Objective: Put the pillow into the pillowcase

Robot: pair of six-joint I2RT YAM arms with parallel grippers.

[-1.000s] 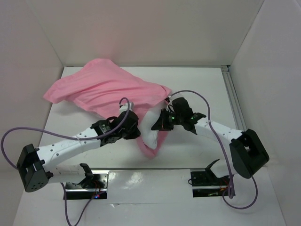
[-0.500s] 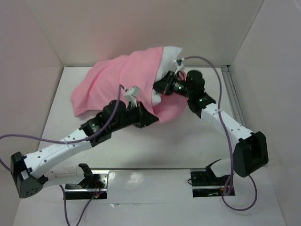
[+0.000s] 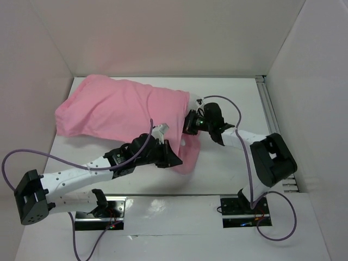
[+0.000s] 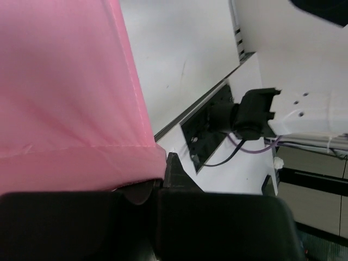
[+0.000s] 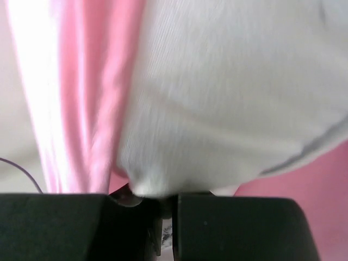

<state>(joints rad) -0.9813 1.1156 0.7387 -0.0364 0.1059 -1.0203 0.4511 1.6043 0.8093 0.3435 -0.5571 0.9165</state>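
The pink pillowcase [image 3: 117, 109] lies bulging across the table from the back left to the middle, its open end near the two grippers. My left gripper [image 3: 171, 157] is shut on the pillowcase's hemmed edge [image 4: 81, 109], with the matte pink fabric pinched at its jaws [image 4: 157, 182]. My right gripper [image 3: 190, 122] is at the open end and shut on a fold of the white pillow [image 5: 228, 103], with shiny pink satin [image 5: 81, 98] beside it. In the top view the pillow is almost wholly hidden inside the pillowcase.
White walls close in the table on the left, back and right. A metal rail [image 3: 270, 117] runs along the right edge. Two black mount plates [image 3: 242, 207] sit at the near edge; the right arm's base [image 4: 255, 109] shows in the left wrist view.
Both grippers have come down and toward me from the raised back position. The pillowcase has dropped and spread out to the left, and the white pillow end that showed is now covered.
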